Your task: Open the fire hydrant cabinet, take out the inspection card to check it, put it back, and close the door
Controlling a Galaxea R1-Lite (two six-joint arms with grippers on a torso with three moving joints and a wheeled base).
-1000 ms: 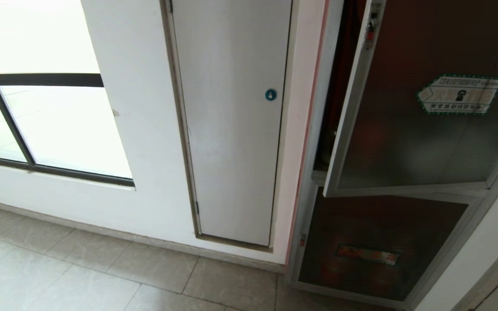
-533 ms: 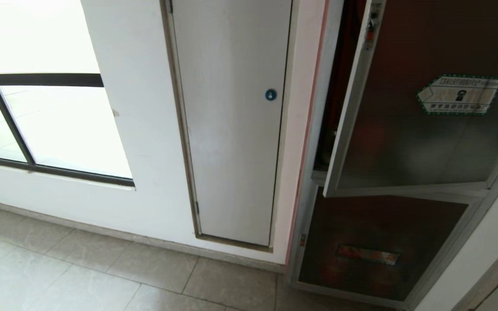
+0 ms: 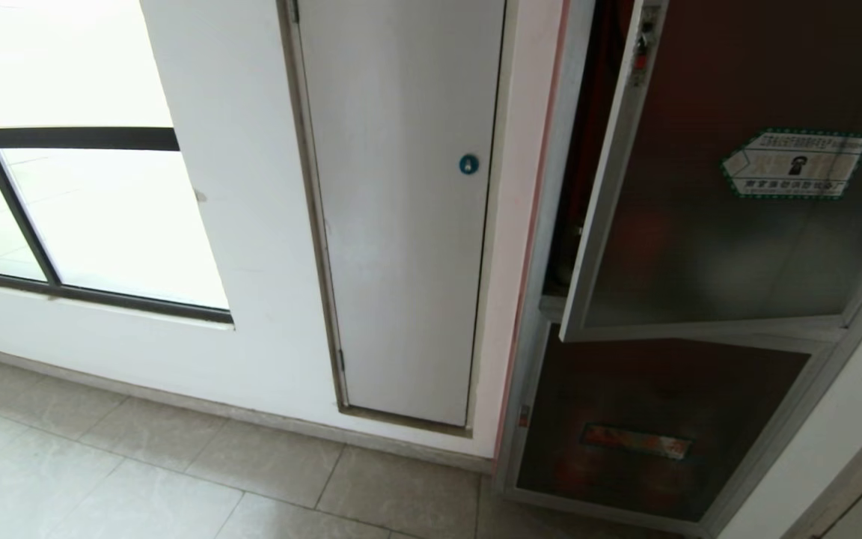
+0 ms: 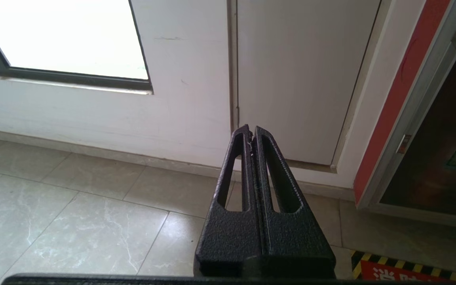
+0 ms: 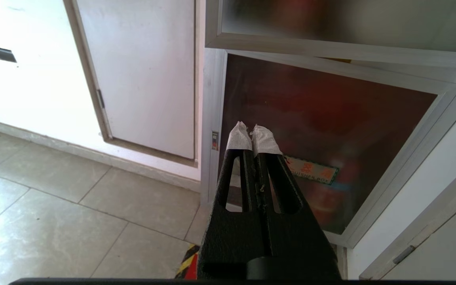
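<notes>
Fingers on both grippers are pressed together with nothing between them. Left gripper (image 4: pixel 251 132) hangs low over the tiled floor (image 4: pixel 73 221), pointing at the bottom of the plain white door (image 3: pixel 401 209) with the little round blue lock (image 3: pixel 468 164), so it's well off to the side of the fire hydrant cabinet (image 3: pixel 543 359). Right gripper (image 5: pixel 253 132), with white tape on its fingertips (image 5: pixel 238 138), points at the lower dark panel (image 5: pixel 323 118) of the cabinet, apart from it, not touching. That panel has a rectangular label (image 5: pixel 311 171) partly hidden behind the fingers. Neither arm shows up in the head view.

Up higher, the door (image 3: pixel 708 224), the big tinted glass one with the green-white hexagonal sticker (image 3: pixel 795 164), is swung partway out from the frame, small red latch (image 3: pixel 640 58) on its free edge. You can see a dark red strip of interior through the gap. Can't spot the inspection card in any view
</notes>
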